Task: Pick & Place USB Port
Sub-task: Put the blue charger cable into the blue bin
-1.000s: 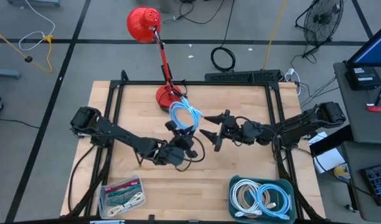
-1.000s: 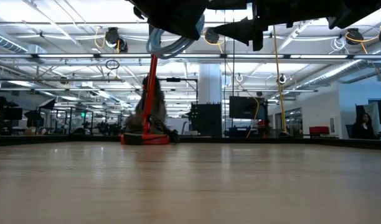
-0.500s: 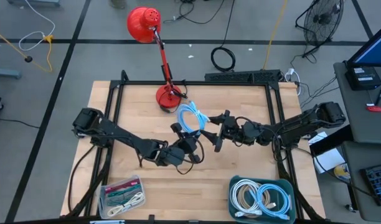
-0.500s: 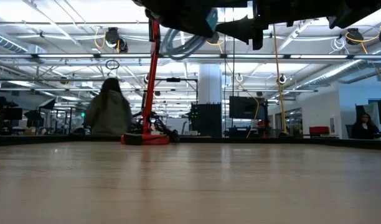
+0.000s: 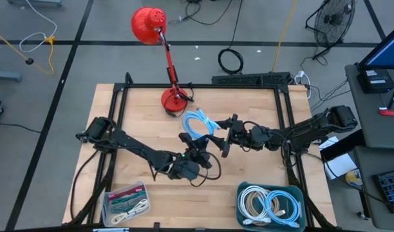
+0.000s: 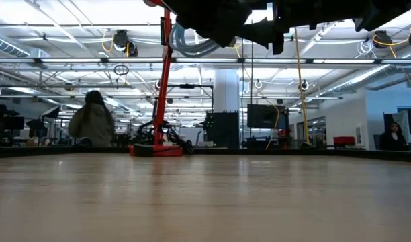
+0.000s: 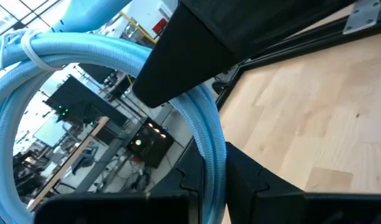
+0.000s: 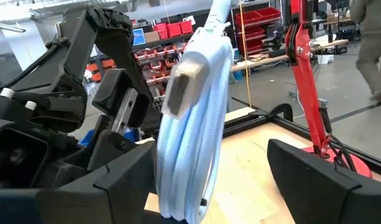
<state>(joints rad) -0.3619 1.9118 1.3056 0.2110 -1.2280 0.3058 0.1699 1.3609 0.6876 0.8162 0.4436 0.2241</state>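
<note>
Using the red lamp base (image 5: pixel 172 100) at the table's far edge as reference.

Left gripper (image 5: pixel 198 143) is toward the near edge from the lamp base, about mid-table, raised off the wood. Its jaws are pinched narrow on the coiled light-blue USB cable (image 5: pixel 198 123); the left wrist view shows the blue cable (image 7: pixel 206 134) clamped between its dark fingers (image 7: pixel 178 68). The coil stands up between the lamp base and the gripper, close to the base but not touching it.

Right gripper (image 5: pixel 216 141) is right of the coil, jaws spread wide, the cable's plug end between them but not gripped, just beside the coil. The right wrist view has the cable bundle (image 8: pixel 197 143) with its plug end (image 8: pixel 183 87) sitting in the gap between the fingers (image 8: pixel 315 177); can't tell if there's contact.

The low view shows both arms well above the tabletop (image 6: pixel 205 195), with bare wood underneath.

Room: open wood left of the lamp base and across the middle. Near edge is taken at both corners: clear box of cables (image 5: pixel 125 201) on the left, teal bin of coiled cables (image 5: pixel 272 205) on the right. Black frame rail (image 5: pixel 118 109) runs along the table sides.

A person (image 6: pixel 91 124) shows in the room beyond the far edge, left of the lamp.
</note>
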